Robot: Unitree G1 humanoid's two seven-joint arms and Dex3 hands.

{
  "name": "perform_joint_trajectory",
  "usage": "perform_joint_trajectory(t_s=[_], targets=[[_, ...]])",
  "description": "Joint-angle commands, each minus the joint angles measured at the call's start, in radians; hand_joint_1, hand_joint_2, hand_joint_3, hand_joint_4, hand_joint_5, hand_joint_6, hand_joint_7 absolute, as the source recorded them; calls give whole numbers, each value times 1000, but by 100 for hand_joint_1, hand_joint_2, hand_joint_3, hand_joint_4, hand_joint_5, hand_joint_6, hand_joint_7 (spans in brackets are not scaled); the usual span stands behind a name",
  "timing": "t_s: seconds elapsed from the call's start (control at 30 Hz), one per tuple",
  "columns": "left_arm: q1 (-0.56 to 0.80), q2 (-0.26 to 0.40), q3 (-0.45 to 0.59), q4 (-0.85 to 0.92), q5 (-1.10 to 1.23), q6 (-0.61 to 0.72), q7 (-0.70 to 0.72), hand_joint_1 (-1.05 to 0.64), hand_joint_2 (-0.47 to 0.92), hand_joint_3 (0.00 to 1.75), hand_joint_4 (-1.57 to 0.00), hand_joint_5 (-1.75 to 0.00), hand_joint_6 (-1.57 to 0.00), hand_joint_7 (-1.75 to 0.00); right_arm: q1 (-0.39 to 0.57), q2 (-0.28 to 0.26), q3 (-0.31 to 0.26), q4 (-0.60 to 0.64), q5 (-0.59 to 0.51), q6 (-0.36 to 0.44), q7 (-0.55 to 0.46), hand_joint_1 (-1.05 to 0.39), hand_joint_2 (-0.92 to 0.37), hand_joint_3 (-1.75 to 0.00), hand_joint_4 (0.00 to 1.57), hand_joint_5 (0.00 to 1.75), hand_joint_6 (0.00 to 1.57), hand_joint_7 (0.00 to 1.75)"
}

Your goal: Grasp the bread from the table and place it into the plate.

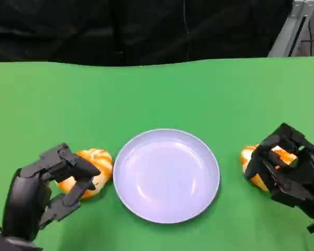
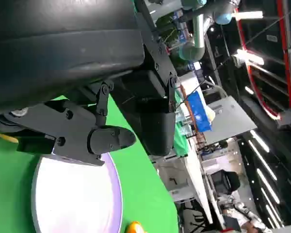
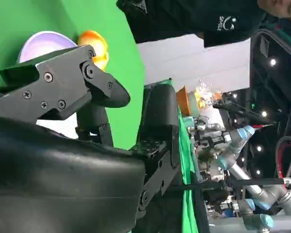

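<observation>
The head view looks steeply down on the green table (image 1: 157,94) and white plate (image 1: 166,175) from near, while each wrist view sits tilted close behind its own hand, looking across the table, and shares the plate (image 2: 77,199) (image 3: 43,43).

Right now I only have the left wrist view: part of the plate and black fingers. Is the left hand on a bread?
Observer: In the head view the left hand has its fingers in the air above the left bread, which lies on the table beside the plate. It does not grip it.
Operator: Anything in the plate?
Observer: No, the head view shows the whole plate bare.
Operator: Right side?
Observer: The right hand has its fingers over a second bread, on the table at the plate's other side.
</observation>
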Motion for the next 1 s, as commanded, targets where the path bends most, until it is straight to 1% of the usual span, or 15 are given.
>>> perform_joint_trajectory(t_s=[0.03, 0.37, 0.5, 0.57, 0.6, 0.63, 0.67, 0.7, 0.73, 0.77, 0.83, 0.93, 1.0], targets=[[-1, 15, 12, 13, 8, -15, 5, -5, 92, 45, -71, -147, -78, -113, 0, -16, -7, -1, 4, -7, -1, -1, -66, -93, 44, 174, 52, 131], [-1, 9, 18, 11, 9, -10, 14, -4, 92, 44, -71, -144, -78, -112, 0, -17, -8, 3, 8, -8, 8, -2, -65, -95, 45, 174, 52, 131], [-5, 7, 25, 22, 20, -19, 21, 0, 92, 44, -71, -129, -78, -103, 1, -17, -9, 4, 7, -12, 11, -2, -66, -94, 45, 174, 52, 130], [-12, 8, 29, 36, 27, -31, 24, 0, 92, 43, -71, -127, -78, -101, 1, -17, -8, 3, 5, -13, 9, -2, -67, -94, 45, 174, 52, 130], [-19, 11, 33, 52, 39, -47, 31, -1, 92, 36, -71, -113, -84, -79, 1, -16, -8, 2, 2, -16, 5, -2, -67, -94, 45, 174, 52, 130], [-25, 13, 36, 65, 49, -60, 36, -4, 92, 28, -75, -91, -94, -47, 1, -16, -8, 1, 0, -18, 3, -1, -67, -94, 45, 174, 53, 131], [-32, 16, 40, 84, 60, -78, 43, -5, 92, 25, -77, -82, -99, -34, 2, -16, -7, -1, -1, -17, 0, -1, -67, -94, 46, 174, 53, 131], [-38, 18, 44, 99, 69, -92, 50, -8, 92, 22, -80, -67, -101, -21, 3, -16, -7, -2, 0, -14, 0, -1, -67, -93, 46, 174, 53, 131], [-43, 18, 47, 112, 73, -104, 54, -11, 92, 20, -85, -49, -102, -10, 3, -16, -7, -2, -1, -15, 0, -1, -67, -93, 46, 174, 53, 131], [-47, 18, 50, 123, 75, -113, 57, -13, 92, 19, -89, -36, -100, -5, 2, -17, -6, -1, -2, -16, 1, -2, -67, -93, 46, 174, 53, 131], [-52, 18, 55, 141, 73, -127, 59, -15, 92, 17, -92, -24, -97, -1, 3, -17, -6, -3, 0, -13, 1, -2, -66, -93, 46, 174, 52, 132], [-57, 19, 56, 159, 54, -141, 48, -17, 92, 15, -93, -15, -93, 0, 5, -16, -5, -8, -3, -11, -5, -2, -66, -93, 46, 174, 52, 133], [-58, 21, 56, 164, 52, -145, 47, -17, 92, 14, -93, -13, -92, 0, 5, -16, -4, -11, -1, -6, -5, -1, -66, -94, 45, 174, 52, 133]])
